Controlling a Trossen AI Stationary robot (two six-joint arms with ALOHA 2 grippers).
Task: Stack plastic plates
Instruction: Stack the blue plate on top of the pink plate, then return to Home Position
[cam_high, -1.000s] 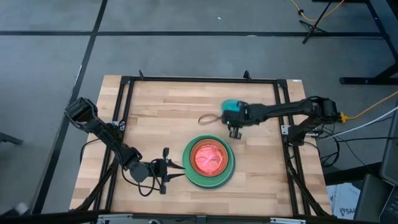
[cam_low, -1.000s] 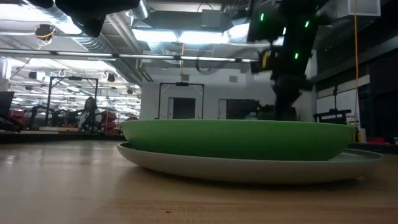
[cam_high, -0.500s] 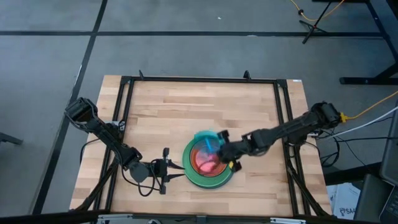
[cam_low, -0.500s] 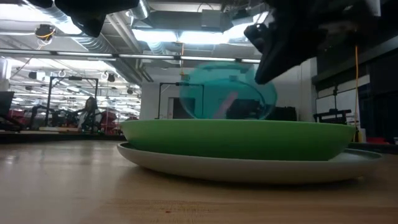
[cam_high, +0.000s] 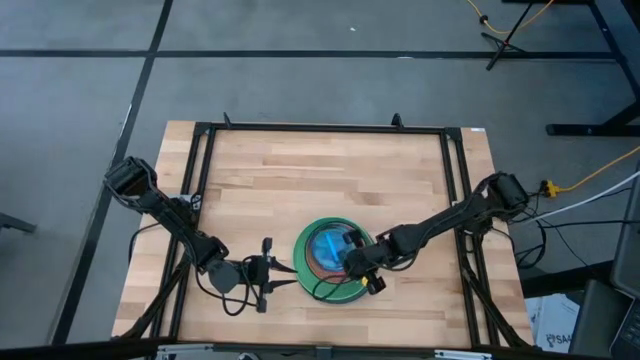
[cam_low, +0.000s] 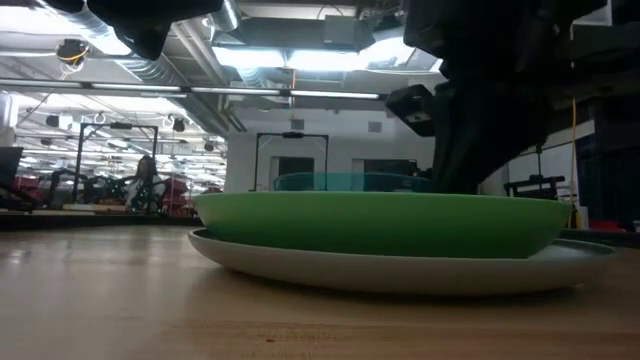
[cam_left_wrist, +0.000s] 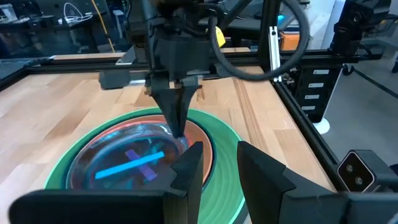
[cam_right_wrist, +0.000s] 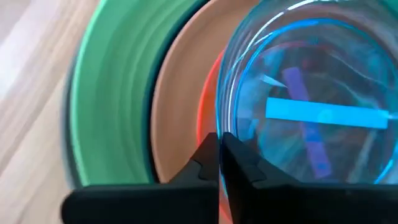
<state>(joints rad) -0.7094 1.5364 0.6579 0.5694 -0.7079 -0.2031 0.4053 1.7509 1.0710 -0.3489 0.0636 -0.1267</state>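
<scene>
The stack stands at the table's middle near side: a grey plate (cam_low: 400, 272) at the bottom, a green plate (cam_high: 312, 282) on it, then a brown plate (cam_right_wrist: 180, 93) and a pink-red plate (cam_right_wrist: 208, 121). A translucent blue plate (cam_high: 328, 246) lies on top, level; it also shows in the low view (cam_low: 340, 182). My right gripper (cam_high: 356, 262) is shut on its rim. My left gripper (cam_high: 287, 269) is open and stands level at the stack's left rim; in the left wrist view its fingertips (cam_left_wrist: 217, 165) hang over the green plate (cam_left_wrist: 227, 155). My right gripper pinches the blue plate's rim (cam_right_wrist: 222, 127) on the side toward the table's right, between its two fingers. The fingers (cam_left_wrist: 176, 115) come from above, pointing down. The plate lies level inside the stack, on the pink-red plate.
A black metal frame (cam_high: 320, 128) runs round the wooden table top. Bare wood (cam_high: 300, 180) lies on the far side of the stack and to its left and right. Cables hang by the right arm's base (cam_high: 560, 190).
My right gripper has carried the blue plate from the table's far right toward the near side and over the stack, then down. The plate was tilted on edge above the stack half a second ago and now lies level in it.
</scene>
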